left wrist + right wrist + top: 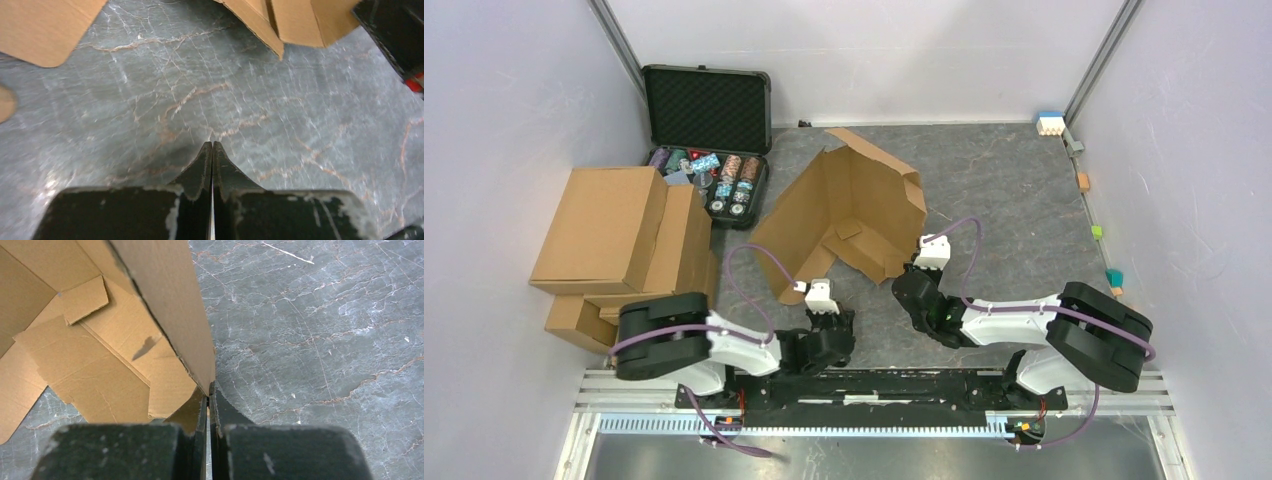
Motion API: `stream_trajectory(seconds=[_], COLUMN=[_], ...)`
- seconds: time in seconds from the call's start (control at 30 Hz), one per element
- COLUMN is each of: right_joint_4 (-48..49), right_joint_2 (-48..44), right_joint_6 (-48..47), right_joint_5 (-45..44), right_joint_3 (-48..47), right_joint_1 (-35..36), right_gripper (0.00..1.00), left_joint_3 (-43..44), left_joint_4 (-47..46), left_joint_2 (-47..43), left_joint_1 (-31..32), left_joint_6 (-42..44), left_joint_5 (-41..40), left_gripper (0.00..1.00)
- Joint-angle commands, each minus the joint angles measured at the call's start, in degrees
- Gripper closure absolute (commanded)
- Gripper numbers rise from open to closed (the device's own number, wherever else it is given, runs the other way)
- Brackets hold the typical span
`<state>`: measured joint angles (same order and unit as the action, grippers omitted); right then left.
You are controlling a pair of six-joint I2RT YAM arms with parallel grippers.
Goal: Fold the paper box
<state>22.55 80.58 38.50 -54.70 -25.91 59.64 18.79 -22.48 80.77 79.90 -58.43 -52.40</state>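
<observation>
CENTRE OF THE OVERHEAD FRAME: A partly folded paper box (844, 205) is sitting open on a grey marbled table (1004, 190). Its larger panels are standing up at angles, and several smaller flaps are lying flat on the surface toward the bottom of the picture.

The left gripper (212, 146) is hovering over bare tabletop just below the box's lower left flap. Its two black fingers (200, 170) are pressing together and holding nothing. In its wrist view, cardboard edges are showing only along the top of the frame, well apart from the tips.

The right gripper (210, 387) is sitting at the box's lower right side, its jaws likewise drawn in to a thin slit. In its wrist view, the bottom corner of an upright cardboard panel is coming down right to the fingertips and touching them. Whether that corner is being pinched between them cannot be told. Flat flaps are filling the left half of that view.

In the upper left of the overhead frame, a black foam-lined case (707, 100) is standing open with its lid raised, and poker chips (729, 175) are lying in rows in its tray. Below it, along the left edge, a pile of brown cartons (614, 240) is resting near the box but apart from it. Small coloured blocks (1051, 122) are dotting the table's right edge.
</observation>
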Motion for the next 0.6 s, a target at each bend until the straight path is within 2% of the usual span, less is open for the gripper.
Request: stream_trajectory(seconds=[0.0,0.1,0.17,0.47,0.57], right_joint_4=[2.6,2.8,2.8,3.7,4.4], right_joint_2=[-1.8,-1.7,-1.6,-1.3,-1.5], right_joint_6=[-0.7,-0.8,-0.9,-2.7,-3.1], right_joint_5=[-1.2,-0.9,-0.8,-1.1,-0.9], right_joint_3=[0.3,0.5,0.5,0.1,0.7], right_joint_1=[0.4,0.4,0.4,0.4,0.1], right_gripper=[1.0,1.0,1.0,1.0,1.0], left_joint_3=[-0.2,3.2,3.8,5.7,6.0], left_joint_4=[-22.2,-18.1,-19.4,-23.8,-27.2], left_joint_2=[9.1,13.7,16.2,20.6,22.3], left_joint_1=[-5.2,-7.9,-9.3,-11.9,-13.1], left_joint_6=[0.8,-5.6,-7.6,-6.9,-4.7], left_joint_5=[6.4,7.5,8.1,2.2,2.6], left_gripper=[0.98,0.98,0.98,0.98,0.98])
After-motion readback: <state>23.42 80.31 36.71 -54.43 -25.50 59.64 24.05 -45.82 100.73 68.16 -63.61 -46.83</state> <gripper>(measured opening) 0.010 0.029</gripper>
